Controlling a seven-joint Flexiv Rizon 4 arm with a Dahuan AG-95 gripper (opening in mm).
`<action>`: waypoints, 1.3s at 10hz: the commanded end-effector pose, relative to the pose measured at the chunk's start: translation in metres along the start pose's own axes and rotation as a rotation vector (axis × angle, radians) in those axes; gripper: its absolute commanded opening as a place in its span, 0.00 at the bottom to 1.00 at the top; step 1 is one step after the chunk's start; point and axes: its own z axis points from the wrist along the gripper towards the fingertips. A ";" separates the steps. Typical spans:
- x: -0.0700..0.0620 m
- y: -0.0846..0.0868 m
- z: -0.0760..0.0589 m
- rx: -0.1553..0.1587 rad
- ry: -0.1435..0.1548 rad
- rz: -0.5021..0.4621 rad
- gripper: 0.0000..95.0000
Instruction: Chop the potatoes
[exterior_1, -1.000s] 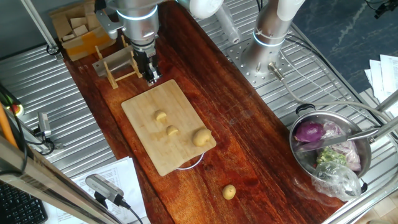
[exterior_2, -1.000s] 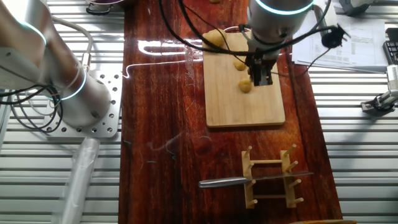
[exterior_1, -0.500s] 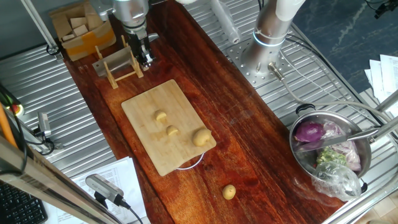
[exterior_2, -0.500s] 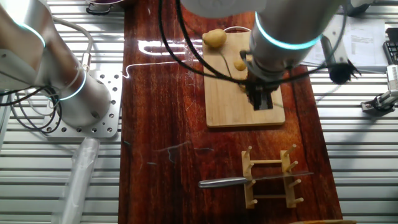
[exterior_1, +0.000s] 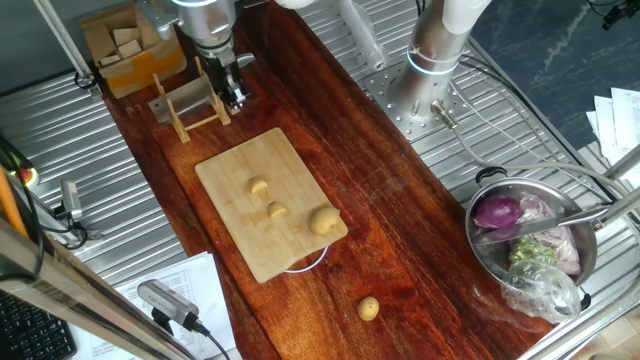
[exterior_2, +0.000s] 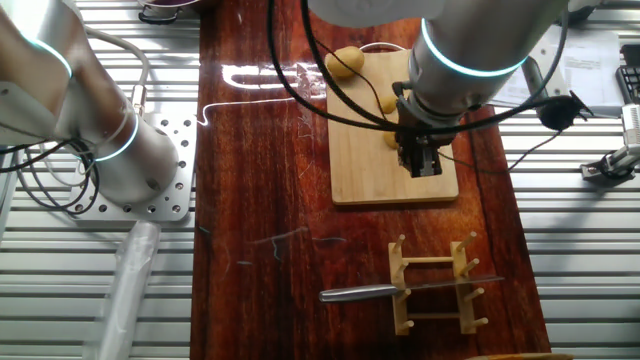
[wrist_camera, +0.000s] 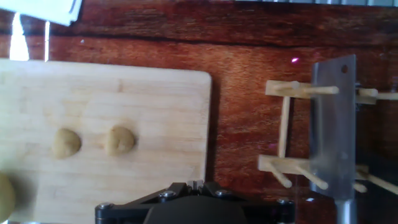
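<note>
1. Potatoes sit on the cutting board (exterior_1: 265, 200): two small potatoes (exterior_1: 259, 187) left and centre, the larger potato (exterior_1: 323, 220) near its right edge.
2. A stray potato (exterior_1: 368, 308) lies off the board, on the table (exterior_1: 390, 190) to the right.
3. They look firm, smooth and prone to rolling; I'd pin each from its sides.
4. Nearly round, so no clear long axis.
5. At far left, the gripper (exterior_1: 233, 92) hovers by the knife (exterior_2: 410, 289) on its rack (exterior_2: 435, 283); its jaws are shut.
</note>
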 end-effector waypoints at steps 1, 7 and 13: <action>0.008 -0.038 -0.001 0.002 -0.026 0.006 0.00; 0.007 -0.086 0.003 -0.030 0.035 -0.005 0.00; 0.009 -0.135 0.012 -0.035 0.056 -0.010 0.00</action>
